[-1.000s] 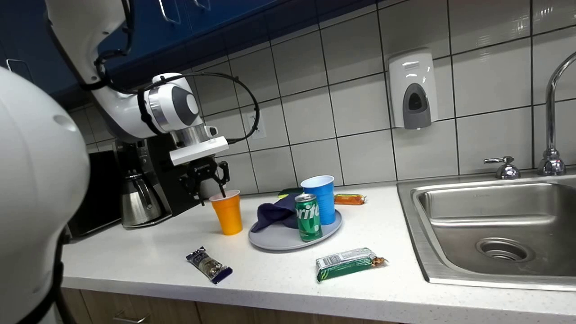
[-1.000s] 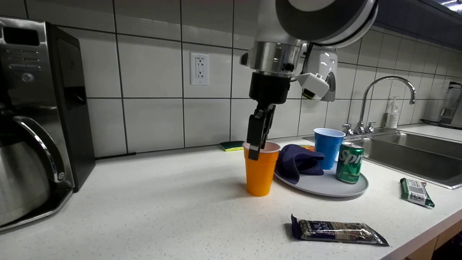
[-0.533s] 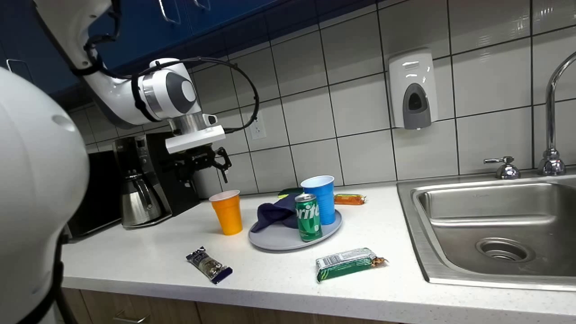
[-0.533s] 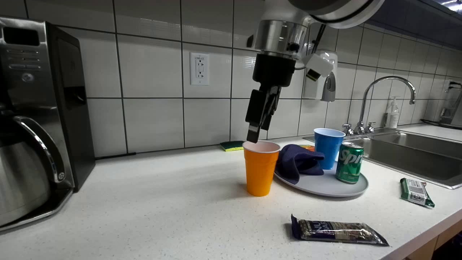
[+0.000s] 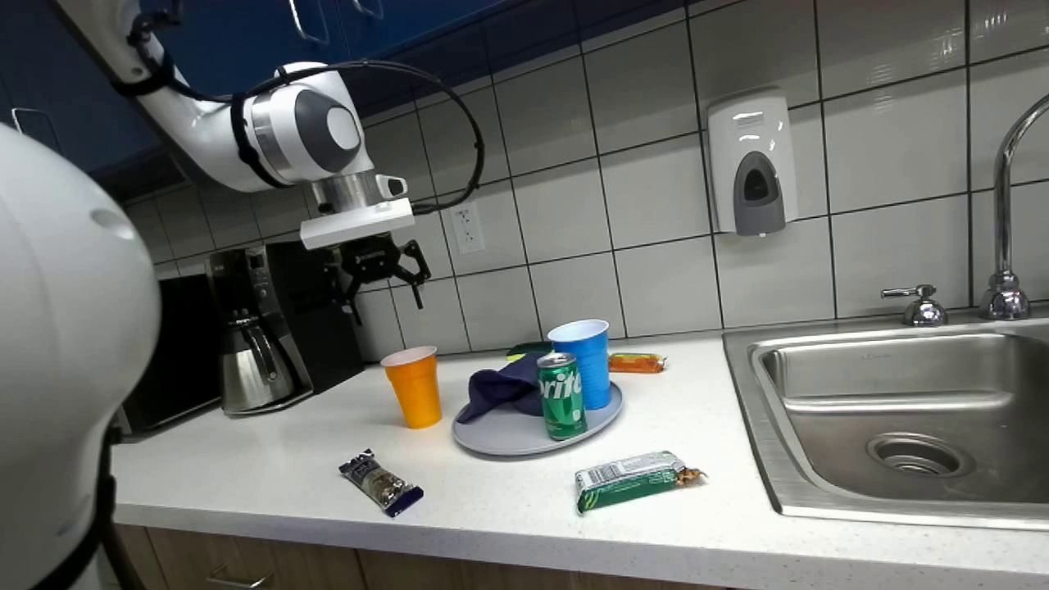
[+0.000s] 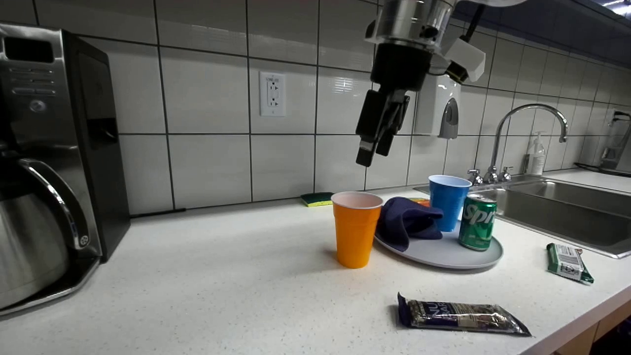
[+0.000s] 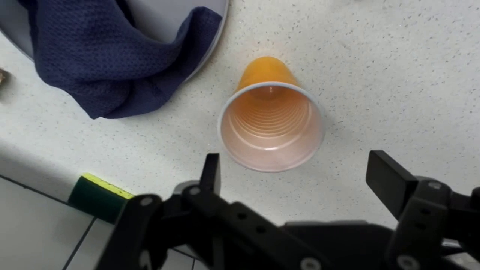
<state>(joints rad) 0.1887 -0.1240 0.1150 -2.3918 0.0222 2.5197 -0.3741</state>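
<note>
Orange cup [image 5: 415,395] below wide-spread, empty pincer [image 5: 389,312]

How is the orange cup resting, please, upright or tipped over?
Upright: in both exterior views, the orange cup stands on the counter, its open end facing up.

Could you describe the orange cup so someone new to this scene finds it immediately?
Start at the coffee maker on the white counter and look across to the gray plate. Between them, upright, stands the orange cup. Unlike the blue cup, it sits directly on the counter, not the plate.
</note>
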